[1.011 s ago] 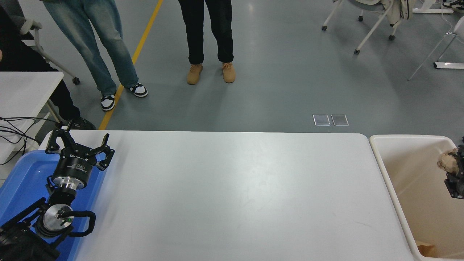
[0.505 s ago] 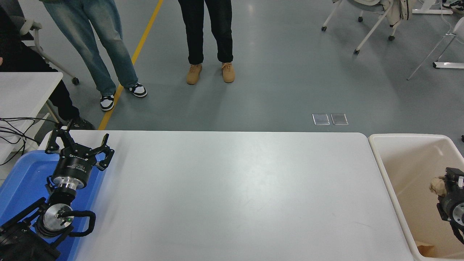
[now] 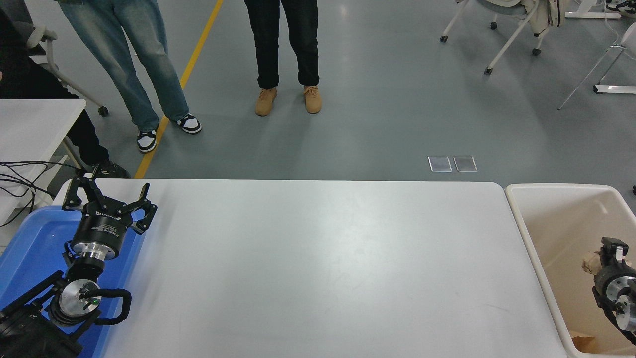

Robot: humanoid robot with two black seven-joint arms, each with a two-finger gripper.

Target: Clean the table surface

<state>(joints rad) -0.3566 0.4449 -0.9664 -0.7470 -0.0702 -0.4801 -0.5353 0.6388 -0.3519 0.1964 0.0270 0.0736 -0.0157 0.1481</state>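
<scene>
Down and back toward the robot went the right tool (image 3: 596, 258) since a second ago; it was higher up at the picture's edge then, and now it hangs lower over the cream bin (image 3: 526, 233). It is clenched on a crumpled brown wad (image 3: 589, 260), which sticks out on the side of the tool facing the table. I think the wad is trash, and the tool holds it over the bin so that it will fall inside when let go and not land back on the table. Below the tool, near the bin's close corner, lies a brown scrap (image 3: 585, 342), so the bin looks like the place where trash goes. The table surface (image 3: 318, 268) lies off to the left of this tool, past the bin's rim, and I see nothing lying on it, so the cleaning looks nearly done. The left tool (image 3: 107, 201) is parked far off at the other end, with its fingers spread wide and holding nothing. It sits over the blue bin (image 3: 30, 248), right by the table's edge, out of the way of the working arm. Two people stand on the floor beyond the table, well away from both tools.
</scene>
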